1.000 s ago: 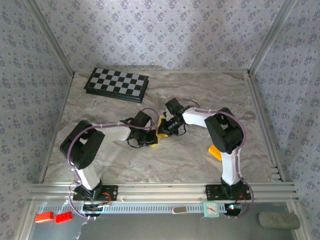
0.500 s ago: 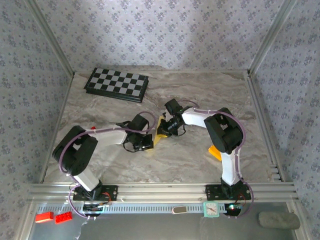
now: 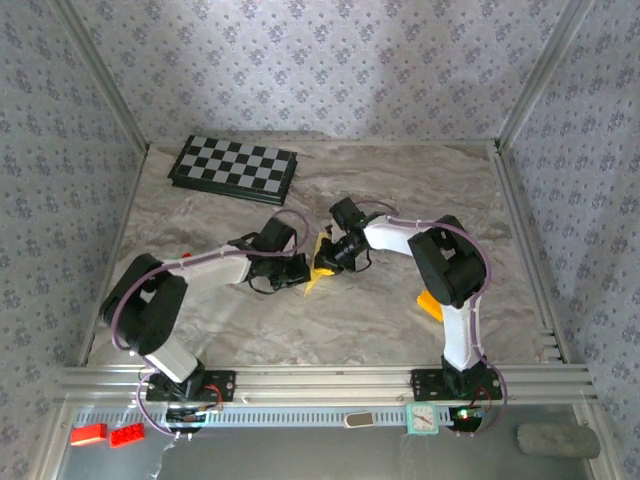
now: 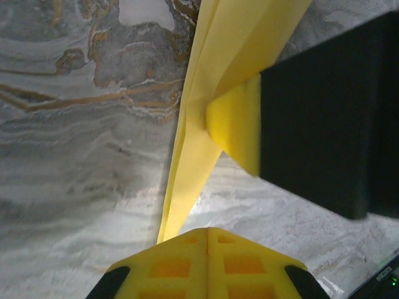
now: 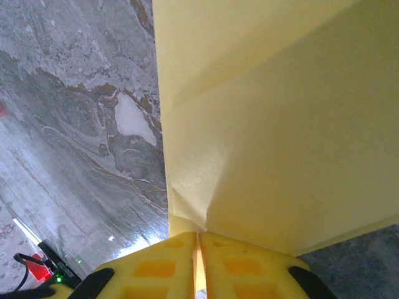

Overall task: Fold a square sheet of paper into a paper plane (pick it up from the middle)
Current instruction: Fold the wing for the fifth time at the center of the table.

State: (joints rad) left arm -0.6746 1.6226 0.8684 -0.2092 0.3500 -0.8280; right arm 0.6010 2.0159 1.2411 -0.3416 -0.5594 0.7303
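The yellow square sheet of paper (image 3: 313,281) is folded into a narrow pointed shape like a paper plane, held up on edge at the table's middle. My right gripper (image 3: 323,261) is shut on it; in the right wrist view the paper (image 5: 280,124) fans out from between the pinched fingertips (image 5: 198,246). In the left wrist view the folded paper (image 4: 193,156) runs down to a point just left of my left gripper (image 4: 207,240). That gripper is shut with nothing in it. The right gripper's yellow finger (image 4: 237,131) clamps the fold. My left gripper (image 3: 298,274) sits close beside the paper's left side.
A checkerboard (image 3: 233,168) lies at the back left. A small orange-yellow block (image 3: 430,305) rests by the right arm's base link. Patterned walls and metal rails enclose the marble table (image 3: 400,190). Red bricks (image 3: 105,434) lie below the front rail.
My left arm has swung, carrying its shut gripper slightly farther back along the paper's left side. The paper's lower tip now shows free. The right gripper has held still.
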